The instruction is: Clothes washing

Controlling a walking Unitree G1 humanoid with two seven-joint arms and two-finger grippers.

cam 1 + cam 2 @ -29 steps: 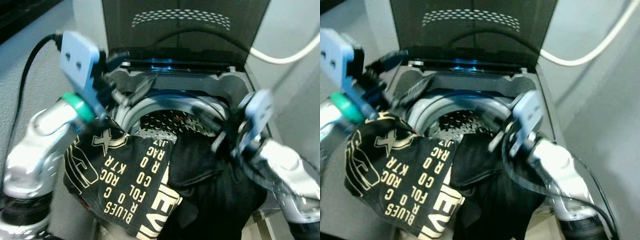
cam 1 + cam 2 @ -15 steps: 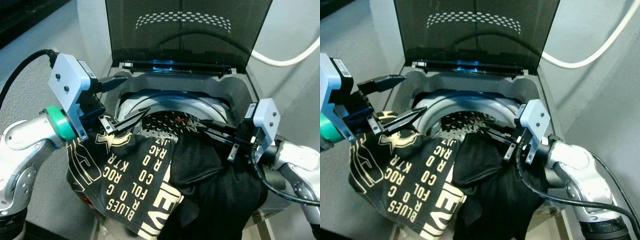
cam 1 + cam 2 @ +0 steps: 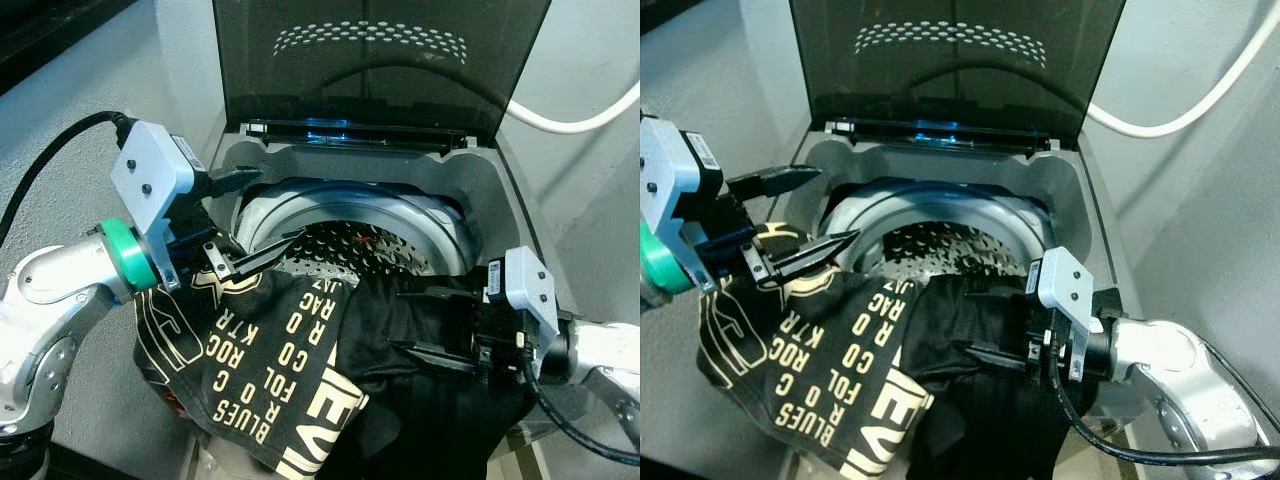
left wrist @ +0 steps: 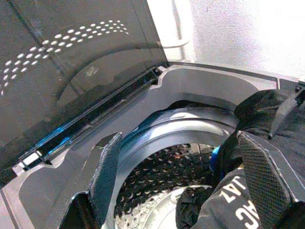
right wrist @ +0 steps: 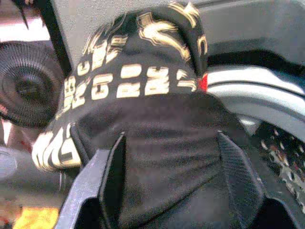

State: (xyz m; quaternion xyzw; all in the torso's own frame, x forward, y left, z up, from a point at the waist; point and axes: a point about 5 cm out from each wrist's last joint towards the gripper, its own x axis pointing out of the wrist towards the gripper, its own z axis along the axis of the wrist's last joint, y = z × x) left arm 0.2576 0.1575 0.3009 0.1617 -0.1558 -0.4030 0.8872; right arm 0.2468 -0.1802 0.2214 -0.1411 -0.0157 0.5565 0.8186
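Black printed garment [image 3: 290, 370] hangs over the front rim of the top-loading washing machine [image 3: 480, 170], cream lettering facing up, most of its bulk draped outside the front edge. Right gripper [image 3: 425, 322] sits low at the garment's right side, fingers spread apart and lying on the dark cloth; cloth fills the gap in the right wrist view. Left gripper [image 3: 262, 215] hovers above the garment's left top edge at the tub's left rim, fingers parted, nothing between them. Beyond, perforated drum [image 3: 375, 250] is open and largely unfilled. Lid [image 3: 380, 60] stands upright at the back. White hose [image 3: 580, 115] runs along the wall.
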